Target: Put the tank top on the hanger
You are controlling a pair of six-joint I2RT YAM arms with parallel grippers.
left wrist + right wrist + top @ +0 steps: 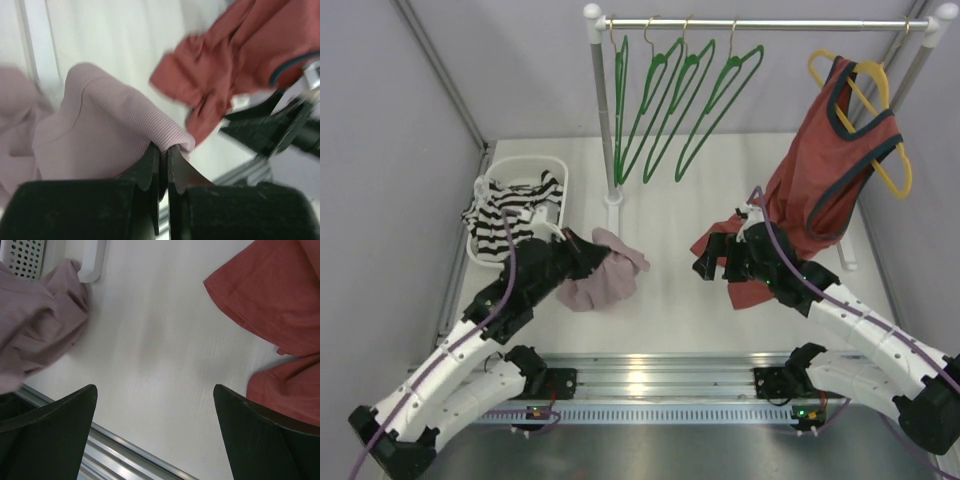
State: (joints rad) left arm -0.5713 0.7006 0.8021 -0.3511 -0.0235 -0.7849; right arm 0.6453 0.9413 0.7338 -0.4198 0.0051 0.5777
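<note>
We see the left claw [163,150] pressed together on a fold of the tank top [100,135]; in its wrist view the ribbed pink cloth bulges up out of the nearly shut fingers. From above, the top hangs bunched from the claw above the worktop [670,220], nearer the arms than the foot of the rack post [603,110] and close to it. Most of the cloth seems to hang in the air from the pinched edge, though the blur keeps us from being sure.

The right claw [155,405] is spread wide and holds nothing, with bare worktop between its two dark fingers. It hovers to the right of the post, well above the surface and beside the hem of the red top [830,170]. That top hangs from a yellow hanger [880,90] at the far right end of the rail [760,23], well away from the post, and its lower part trails down onto the worktop.

Four green hangers [620,110] hang in a row on the rail just to the right of the post, all of them bare.

To the left of the post stands a white basket [525,165] with a striped garment [505,205] spilling over its left rim, close to the left arm.
</note>
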